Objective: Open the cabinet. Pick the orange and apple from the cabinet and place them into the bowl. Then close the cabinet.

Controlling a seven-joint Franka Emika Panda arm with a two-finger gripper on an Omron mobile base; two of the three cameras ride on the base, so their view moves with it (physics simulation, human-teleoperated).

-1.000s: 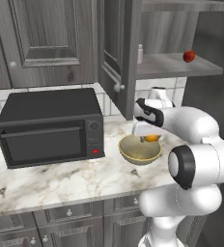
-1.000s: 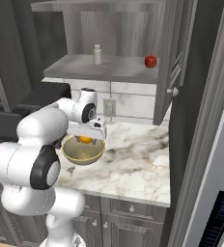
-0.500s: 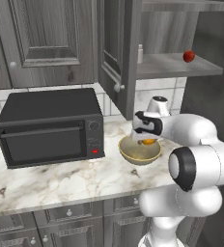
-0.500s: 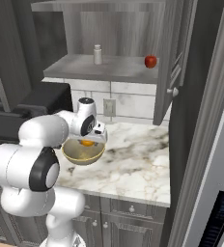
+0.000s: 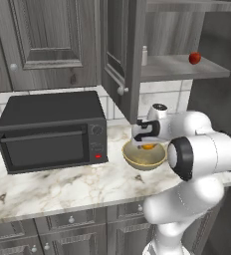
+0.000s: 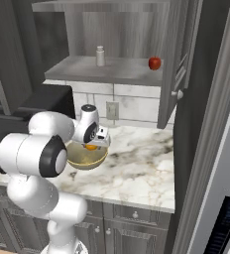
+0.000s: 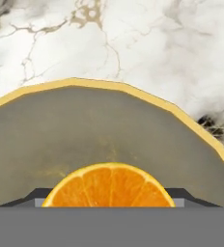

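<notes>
Gripper [image 5: 146, 142] lowered over the bowl [image 5: 143, 158], jaws closed around the orange [image 7: 110, 185], apple [image 5: 194, 58] left on the far right cabinet [image 5: 183, 67] shelf, doors open.

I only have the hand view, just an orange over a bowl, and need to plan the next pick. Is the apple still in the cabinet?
Observer: Yes, the apple sits on the open cabinet's shelf, at its right end.
Operator: Anything else on that shelf?
Observer: A small white bottle stands left of the apple, apart from it.
Operator: Where's the bowl?
Observer: The bowl rests on the marble counter, right of the black microwave.
</notes>
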